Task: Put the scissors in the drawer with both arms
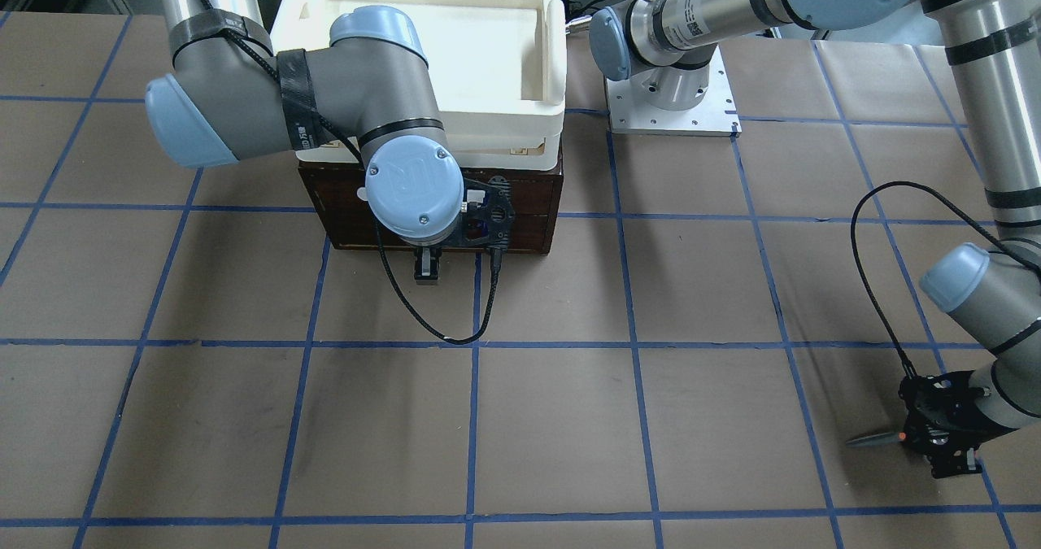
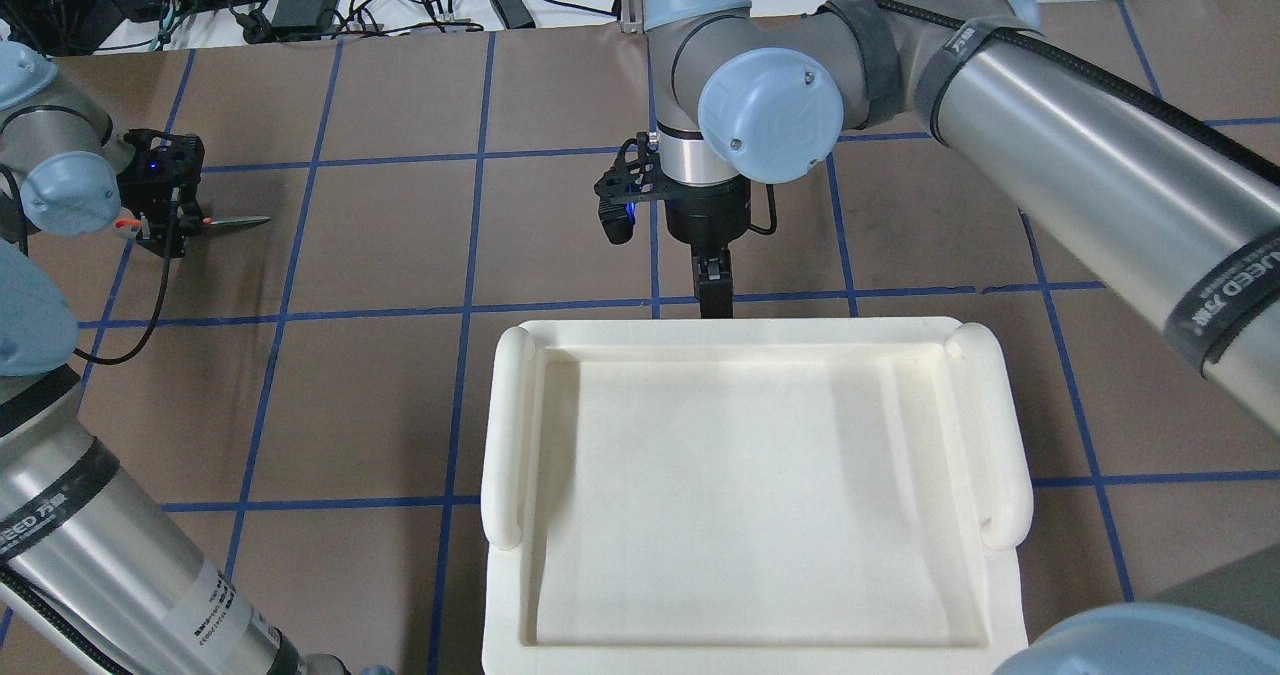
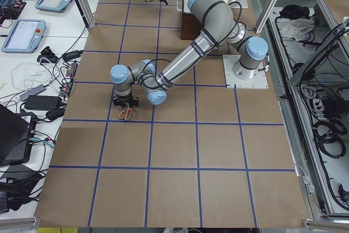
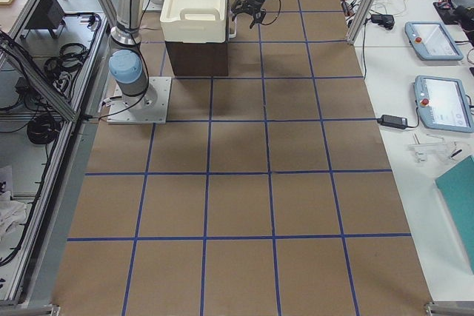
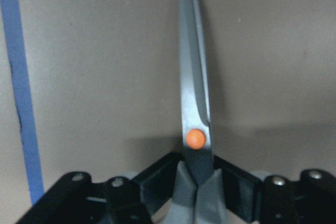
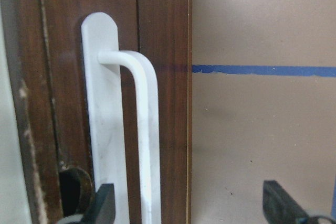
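Note:
The scissors (image 5: pixel 194 98) have a dark blade and an orange pivot, and point away from my left gripper (image 5: pixel 197 198), which is shut on their grey shank. They are at table level at the far left of the overhead view (image 2: pixel 235 222), and I cannot tell if they are lifted. They also show in the front-facing view (image 1: pixel 874 437), beside my left gripper (image 1: pixel 935 439). The dark brown drawer (image 1: pixel 520 207) is closed. Its white bar handle (image 6: pixel 147 129) lies between the fingers of my open right gripper (image 6: pixel 191 205), close to one finger (image 6: pixel 105 203). My right gripper also shows in the overhead view (image 2: pixel 713 290).
A white plastic tray (image 2: pixel 510 425) sits on top of the drawer box and hides it from above. The left arm's base plate (image 1: pixel 675 114) stands beside the box. Brown paper with blue tape lines (image 1: pixel 472 419) covers the table.

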`<action>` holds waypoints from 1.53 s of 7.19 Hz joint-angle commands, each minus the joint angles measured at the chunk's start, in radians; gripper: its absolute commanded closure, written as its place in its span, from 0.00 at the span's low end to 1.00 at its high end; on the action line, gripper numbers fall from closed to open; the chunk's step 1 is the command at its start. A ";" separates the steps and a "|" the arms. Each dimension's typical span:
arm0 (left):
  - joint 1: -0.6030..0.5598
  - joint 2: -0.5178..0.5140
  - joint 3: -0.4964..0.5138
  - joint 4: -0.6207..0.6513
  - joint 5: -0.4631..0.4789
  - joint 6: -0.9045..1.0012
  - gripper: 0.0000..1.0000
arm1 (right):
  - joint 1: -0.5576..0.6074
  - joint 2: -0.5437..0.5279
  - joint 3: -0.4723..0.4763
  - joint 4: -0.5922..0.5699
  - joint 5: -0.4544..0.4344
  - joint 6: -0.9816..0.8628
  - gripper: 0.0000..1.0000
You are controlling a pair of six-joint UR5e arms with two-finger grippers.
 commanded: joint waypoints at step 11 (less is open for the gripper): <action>-0.150 0.155 -0.009 -0.142 0.005 -0.101 1.00 | 0.006 0.017 0.025 -0.010 0.000 -0.026 0.00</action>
